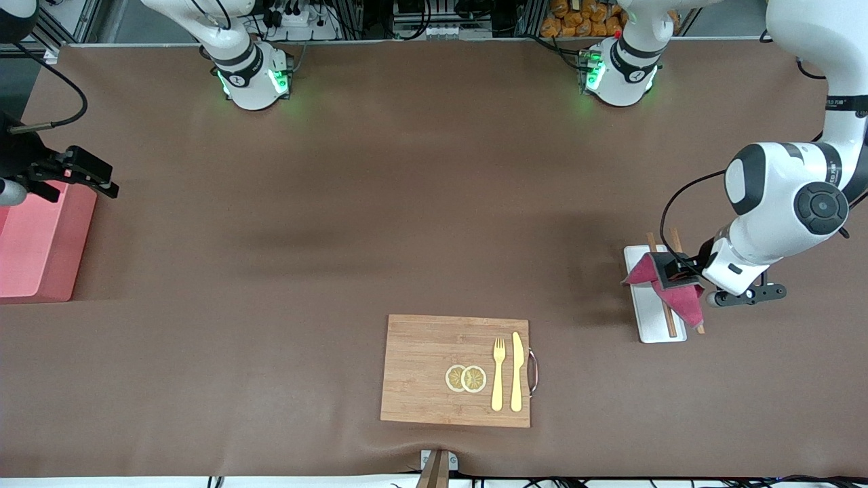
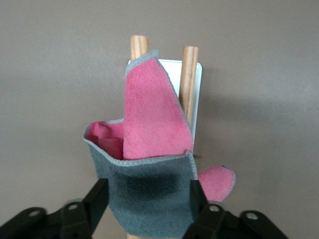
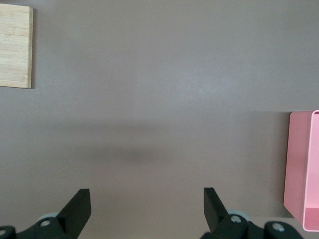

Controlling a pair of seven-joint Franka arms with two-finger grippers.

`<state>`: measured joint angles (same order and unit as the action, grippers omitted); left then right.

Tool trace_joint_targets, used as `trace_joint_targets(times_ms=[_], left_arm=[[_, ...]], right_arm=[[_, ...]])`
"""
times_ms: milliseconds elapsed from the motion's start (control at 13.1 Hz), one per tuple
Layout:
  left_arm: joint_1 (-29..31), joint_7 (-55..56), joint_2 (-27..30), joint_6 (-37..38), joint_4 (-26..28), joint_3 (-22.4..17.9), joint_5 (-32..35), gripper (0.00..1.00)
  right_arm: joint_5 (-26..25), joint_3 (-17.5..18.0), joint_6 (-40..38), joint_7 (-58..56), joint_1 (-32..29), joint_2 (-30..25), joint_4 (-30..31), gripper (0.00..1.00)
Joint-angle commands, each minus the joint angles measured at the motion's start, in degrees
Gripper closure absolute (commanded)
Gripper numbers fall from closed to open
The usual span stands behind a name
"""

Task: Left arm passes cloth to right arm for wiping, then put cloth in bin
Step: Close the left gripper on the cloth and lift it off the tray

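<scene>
One wooden cutting board (image 1: 455, 370) lies nearest the front camera, low on the brown tabletop (image 1: 380, 203). On it are two round lemon slices (image 1: 466, 378) touching each other, one yellow fork (image 1: 498, 374) and one yellow knife (image 1: 517, 372) side by side, and one metal handle (image 1: 533, 371) sits at the board's edge toward the left arm's end.

Farther from the camera, toward the left arm's end, one white tray (image 1: 652, 305) carries two wooden sticks (image 1: 666, 315) lying lengthwise. The one cloth (image 1: 668, 288), red on one face and grey on the other, is over this tray, draped across the sticks. The left gripper (image 1: 678, 271) is down at the cloth; in the left wrist view its jaws stand on either side of the grey fold (image 2: 149, 194), closing but not yet pressing on the cloth (image 2: 149, 129), with the two sticks (image 2: 188, 79) and tray (image 2: 174, 69) showing past it.

One pink bin (image 1: 37, 244) stands at the right arm's end of the tabletop. The right gripper (image 1: 81, 173) waits over the bin's edge, its jaws wide apart and holding nothing, as the right wrist view shows above bare tabletop (image 3: 164, 99) with the bin (image 3: 299, 169) to one side.
</scene>
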<state>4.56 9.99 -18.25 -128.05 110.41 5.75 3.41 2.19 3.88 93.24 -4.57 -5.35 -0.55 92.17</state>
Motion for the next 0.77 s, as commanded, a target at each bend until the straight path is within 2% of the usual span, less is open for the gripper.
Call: trace_joint_targets(times_ms=[0, 536, 689], left_arm=[[0.27, -0.67, -1.43, -0.01, -1.43, 0.05, 1.51, 0.33], [0.71, -1.81, -2.49, -0.01, -1.87, 0.05, 1.86, 0.54], [0.71, -2.08, -2.49, 0.08, -1.95, 0.05, 1.86, 0.67]], right_arm=[[-1.14, -0.1, -0.43, 1.32, 0.51, 0.29, -0.41, 0.0], [-1.23, -0.1, -0.34, 1.32, 0.6, 0.81, -0.41, 0.0], [-1.4, -0.1, -0.08, 1.23, 0.51, 1.08, -0.5, 0.0]])
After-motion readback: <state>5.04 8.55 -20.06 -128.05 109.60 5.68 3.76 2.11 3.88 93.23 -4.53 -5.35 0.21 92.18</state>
